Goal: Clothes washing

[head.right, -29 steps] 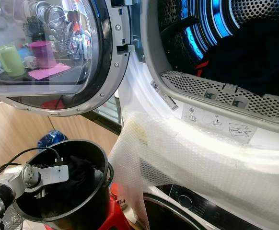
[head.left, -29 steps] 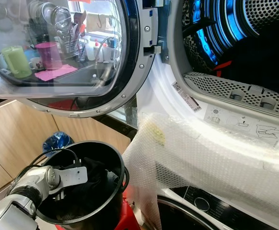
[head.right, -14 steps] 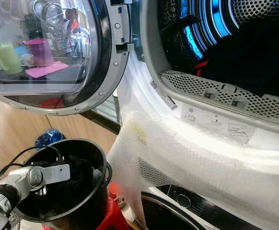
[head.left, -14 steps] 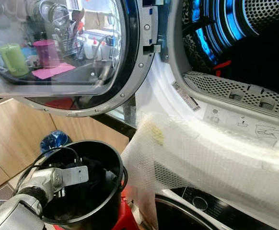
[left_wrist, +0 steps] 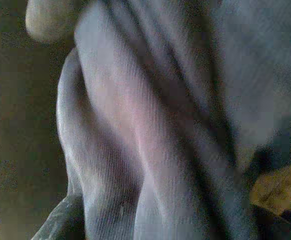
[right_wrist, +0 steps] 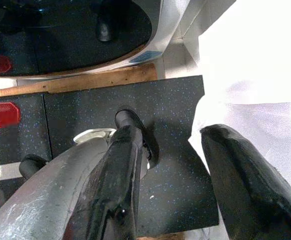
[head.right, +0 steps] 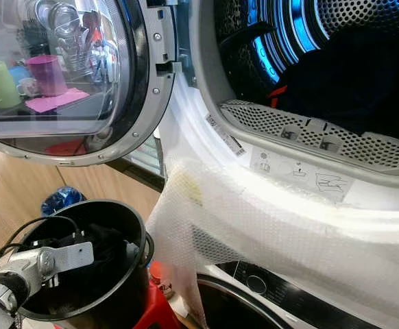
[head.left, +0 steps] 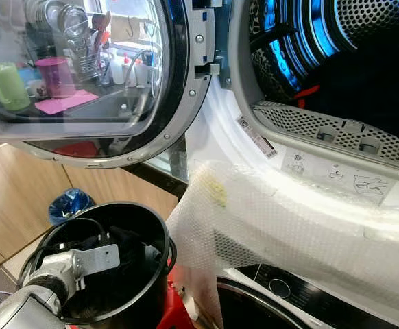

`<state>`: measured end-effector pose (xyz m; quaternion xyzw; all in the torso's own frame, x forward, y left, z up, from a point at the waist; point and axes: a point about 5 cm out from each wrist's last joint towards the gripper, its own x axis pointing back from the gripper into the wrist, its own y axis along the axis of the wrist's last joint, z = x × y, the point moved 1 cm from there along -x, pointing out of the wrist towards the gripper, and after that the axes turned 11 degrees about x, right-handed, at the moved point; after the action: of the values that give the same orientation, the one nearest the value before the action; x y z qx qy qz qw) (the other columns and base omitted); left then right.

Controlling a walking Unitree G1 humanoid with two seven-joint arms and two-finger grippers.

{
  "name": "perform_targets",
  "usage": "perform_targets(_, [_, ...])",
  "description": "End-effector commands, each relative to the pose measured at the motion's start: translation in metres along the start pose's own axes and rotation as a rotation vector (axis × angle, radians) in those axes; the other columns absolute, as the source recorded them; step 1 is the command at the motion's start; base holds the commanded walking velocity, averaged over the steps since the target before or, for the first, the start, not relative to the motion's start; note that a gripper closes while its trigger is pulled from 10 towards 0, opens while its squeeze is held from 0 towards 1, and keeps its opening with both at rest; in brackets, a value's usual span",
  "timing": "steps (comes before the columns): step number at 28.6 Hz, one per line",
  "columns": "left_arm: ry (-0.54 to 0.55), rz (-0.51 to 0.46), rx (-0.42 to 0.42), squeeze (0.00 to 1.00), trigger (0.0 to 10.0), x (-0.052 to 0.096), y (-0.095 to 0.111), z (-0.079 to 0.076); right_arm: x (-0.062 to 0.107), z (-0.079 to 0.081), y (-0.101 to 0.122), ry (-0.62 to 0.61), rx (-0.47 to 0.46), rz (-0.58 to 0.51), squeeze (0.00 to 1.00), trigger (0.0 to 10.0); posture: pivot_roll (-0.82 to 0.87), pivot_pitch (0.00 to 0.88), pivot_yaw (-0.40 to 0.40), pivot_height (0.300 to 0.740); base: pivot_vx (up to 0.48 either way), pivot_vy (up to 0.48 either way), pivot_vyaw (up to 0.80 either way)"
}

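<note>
**Two batches of dark laundry: some in the drum, some in the bucket**

Far left: round glass door [head.left: 83,75] swung wide, and through it a kitchen counter with a green mug and a pink cup. Below it, wooden cabinet fronts and a blue bag [head.left: 68,204] on the floor.

Lower left: black bucket [head.left: 157,236] on something red, dark clothes [head.left: 127,250] heaped inside. Left arm reaching down into the bucket, left gripper [head.left: 110,271] sunk among the cloth. Close against the wrist camera, folds of grey ribbed fabric [left_wrist: 135,130]; fingers hidden, so no telling whether parted or clamped on anything.

Middle: sheet of bubble wrap [head.left: 288,226] draped over the white front of the machine, below the opening. Under it, a dark control panel with a dial [head.left: 276,286].

Right: open drum [head.left: 364,41] lit blue, with a dark garment [head.right: 364,75] already lying inside, a flash of red at its edge. Perforated lint grille along the lower lip.

Right gripper [right_wrist: 170,165] hanging idle over dark speckled floor matting, fingers spread apart, nothing between them.

Judging by all this: loading partly done, seemingly. At least one dark item in the drum, more waiting in the bucket. Left to do: grasp cloth in the bucket, lift it over the rim, carry across to the opening, repeat until empty, then shut the door.
</note>
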<state>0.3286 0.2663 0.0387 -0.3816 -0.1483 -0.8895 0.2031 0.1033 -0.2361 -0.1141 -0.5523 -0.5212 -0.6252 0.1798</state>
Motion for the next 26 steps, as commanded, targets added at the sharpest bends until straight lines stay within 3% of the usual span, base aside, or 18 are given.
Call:
perform_targets(1, [0.028,0.052,-0.024,0.0,10.0,0.0,-0.014,0.004,0.0,0.002,0.002,0.004,-0.022,-0.013,0.0,10.0,-0.09,0.0,0.053,0.74,0.0,0.0,0.0])
perform_targets(6, [0.086,0.069,-0.011,0.0,10.0,0.002,-0.018,0.015,0.0,0.002,0.001,0.0,-0.047,-0.011,0.0,10.0,-0.09,0.008,0.052,0.74,0.0,0.0,0.0])
perform_targets(7, [0.084,0.07,-0.005,0.0,9.0,0.002,-0.018,0.015,0.0,0.001,0.001,-0.001,-0.053,-0.009,0.0,10.0,-0.09,0.008,0.052,0.74,0.0,0.0,0.0])
perform_targets(8, [0.08,0.071,0.0,0.0,3.1,0.002,-0.019,0.014,0.0,0.001,0.0,-0.004,-0.061,-0.007,0.0,10.0,-0.09,0.011,0.054,0.74,0.0,0.0,0.0])
perform_targets(9, [0.078,0.071,0.003,0.0,0.0,0.002,-0.019,0.013,0.001,0.001,-0.001,-0.005,-0.063,-0.006,0.0,10.0,-0.09,0.011,0.054,0.74,0.0,0.0,0.0])
perform_targets(26, [0.018,0.044,0.008,0.0,0.0,0.0,-0.011,0.004,0.001,0.002,-0.004,-0.001,-0.078,0.004,0.0,10.0,-0.09,0.016,0.053,0.74,0.0,0.0,0.0])
